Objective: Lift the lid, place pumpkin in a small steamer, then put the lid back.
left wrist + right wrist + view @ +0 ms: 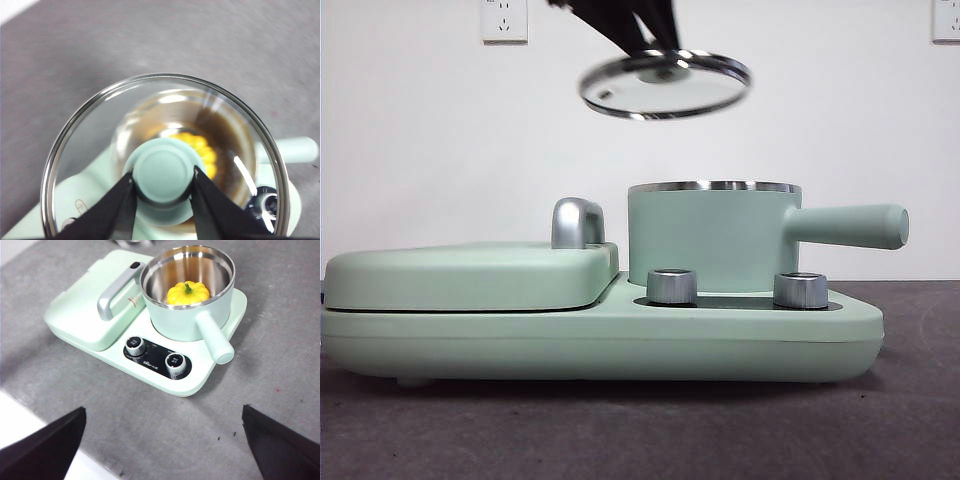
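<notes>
My left gripper (162, 177) is shut on the mint-green knob of the glass lid (100, 125) and holds it tilted in the air above the small steamer (710, 240), as the front view shows the lid (665, 85) hanging under the dark arm. The pumpkin (188, 293) lies inside the steamer (192, 315), yellow with a green stem; through the glass it shows in the left wrist view (202, 150). The pumpkin is hidden in the front view. My right gripper (162, 440) is open and empty, well back from the appliance above the table.
The steamer stands on a mint-green appliance base (620, 335) with two steel dials (672, 286). A wide flat hinged cover (460, 275) with a chrome handle (576, 222) lies beside it. The steamer's long handle (850, 226) sticks out sideways. Grey tabletop (280, 300) surrounds it.
</notes>
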